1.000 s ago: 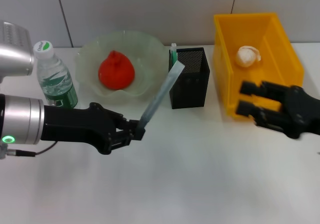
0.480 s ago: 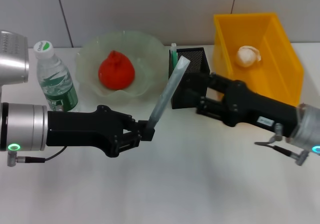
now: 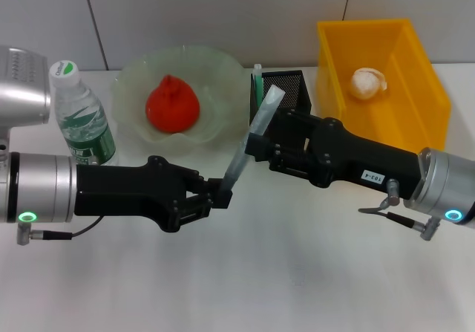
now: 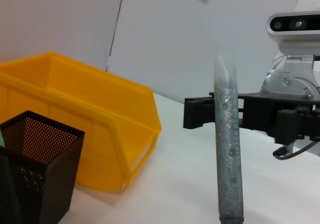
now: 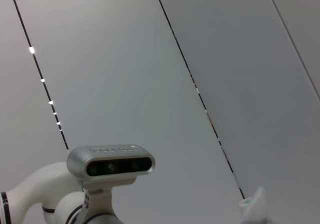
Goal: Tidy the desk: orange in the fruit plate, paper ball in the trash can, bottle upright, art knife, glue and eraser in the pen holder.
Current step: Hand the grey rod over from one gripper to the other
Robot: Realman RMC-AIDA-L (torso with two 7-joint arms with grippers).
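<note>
Moved: my right gripper [image 3: 256,148] has come further left, jaws wide around the glue [image 3: 247,140]. My left gripper [image 3: 220,196] clamps the stick's lower end, tilted, in front of the pen holder [image 3: 288,94] near the desk's [image 3: 297,272] back edge.

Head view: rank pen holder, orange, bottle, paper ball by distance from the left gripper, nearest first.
Left gripper holds the glue at the desk's middle.
1. Pen holder: just behind the glue, to the right.
2. Orange: behind-left, in the fruit plate.
3. Bottle: upright at far left.
4. Paper ball: in the trash can, far right.
</note>
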